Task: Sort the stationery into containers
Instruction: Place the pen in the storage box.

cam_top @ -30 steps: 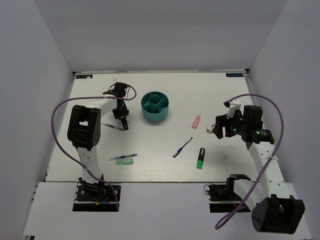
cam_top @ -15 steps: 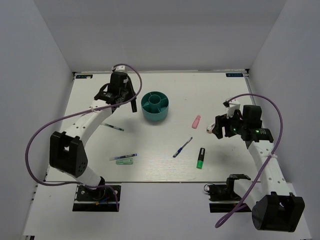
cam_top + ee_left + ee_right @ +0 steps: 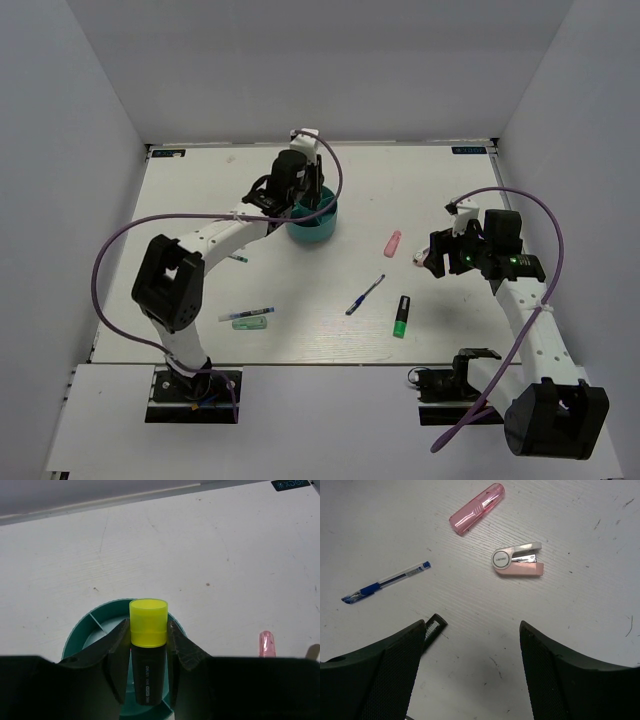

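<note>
Right gripper (image 3: 471,625): jaws wide apart, nothing between them, hanging over bare table (image 3: 580,525). Below it lie a pink highlighter (image 3: 477,508), a small pink-and-white stapler (image 3: 517,560) near that, and a thin blue pen (image 3: 385,582). One end of the black-and-green marker (image 3: 434,629) pokes out beside one finger.

On the left side, a second blue pen (image 3: 246,313) lies just beside the mint-green marker (image 3: 249,324). A third pen (image 3: 237,257) is partly hidden by my left arm.

In the top view my left wrist and cable cover part of the teal organizer (image 3: 318,230).

Left gripper (image 3: 148,630): clamped on the black marker with yellow cap (image 3: 148,625). It has a black barrel with small white print, gripped just under the cap, cap pointing away from my wrist. It sits over the organizer's divided compartments. Can't tell which compartment, or whether it touches.
</note>
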Tool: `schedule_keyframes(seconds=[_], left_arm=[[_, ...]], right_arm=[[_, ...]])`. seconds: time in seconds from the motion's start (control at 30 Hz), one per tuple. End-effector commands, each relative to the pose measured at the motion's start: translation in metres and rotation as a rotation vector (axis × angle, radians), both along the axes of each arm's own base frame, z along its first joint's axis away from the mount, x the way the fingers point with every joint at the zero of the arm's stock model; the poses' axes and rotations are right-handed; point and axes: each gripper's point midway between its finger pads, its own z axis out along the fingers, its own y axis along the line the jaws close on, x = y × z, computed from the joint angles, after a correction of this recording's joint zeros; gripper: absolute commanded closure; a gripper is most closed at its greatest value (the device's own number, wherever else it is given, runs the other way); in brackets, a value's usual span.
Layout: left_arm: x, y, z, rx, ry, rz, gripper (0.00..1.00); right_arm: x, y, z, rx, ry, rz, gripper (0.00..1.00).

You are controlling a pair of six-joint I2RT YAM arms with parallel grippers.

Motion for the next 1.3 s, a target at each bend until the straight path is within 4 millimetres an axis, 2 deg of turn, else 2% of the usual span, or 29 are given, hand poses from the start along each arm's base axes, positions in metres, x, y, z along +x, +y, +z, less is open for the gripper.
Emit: schedule_keyframes(seconds=[0.0,0.3,0.5,0.67,0.83,0.87,0.97,1.07,1.1,1.17,1.2,1.23,1.27], left_arm=[[0.017,-0.002,0.047,-0.016,-0.159,0.031,1.00],[0.033,-0.007,0.043,-0.009,-0.190,0.045,1.00],[0.041,-0.005,0.023,0.027,-0.183,0.056,1.00],[0.038,0.007,-0.004,0.064,-0.185,0.088,1.00],[0.033,0.015,-0.016,0.068,-0.165,0.104,1.00],[0.030,0.016,-0.017,0.066,-0.161,0.101,1.00],[0.024,0.019,-0.025,0.059,-0.137,0.104,0.87],[0.018,0.022,-0.020,0.046,-0.139,0.106,0.50],[0.017,0.023,-0.019,0.046,-0.141,0.109,0.39],[0.014,0.025,-0.013,0.045,-0.146,0.115,0.28],[0.015,0.028,-0.006,0.039,-0.157,0.123,0.23],[0.015,0.028,-0.004,0.043,-0.161,0.124,0.15],[0.013,0.031,0.004,0.038,-0.170,0.130,0.14]], right_arm=[[0.006,0.003,0.011,0.010,-0.039,0.015,0.23],[0.006,0.004,0.008,0.010,-0.025,0.021,0.23],[0.007,0.003,0.008,0.006,-0.027,0.021,0.23],[0.007,0.003,0.007,0.004,-0.021,0.015,0.23],[0.006,0.003,0.005,0.007,-0.014,0.020,0.23],[0.007,0.003,0.006,0.006,-0.017,0.021,0.18],[0.004,0.007,0.007,0.014,-0.014,0.048,0.11],[0.002,0.009,0.005,0.021,-0.006,0.061,0.11],[0.001,0.010,0.005,0.025,-0.001,0.078,0.14],[-0.001,0.013,0.004,0.031,0.009,0.095,0.22],[-0.003,0.015,0.004,0.030,0.004,0.125,0.32],[-0.007,0.019,0.002,0.049,0.017,0.153,0.36],[-0.010,0.023,0.002,0.060,0.022,0.176,0.40]])
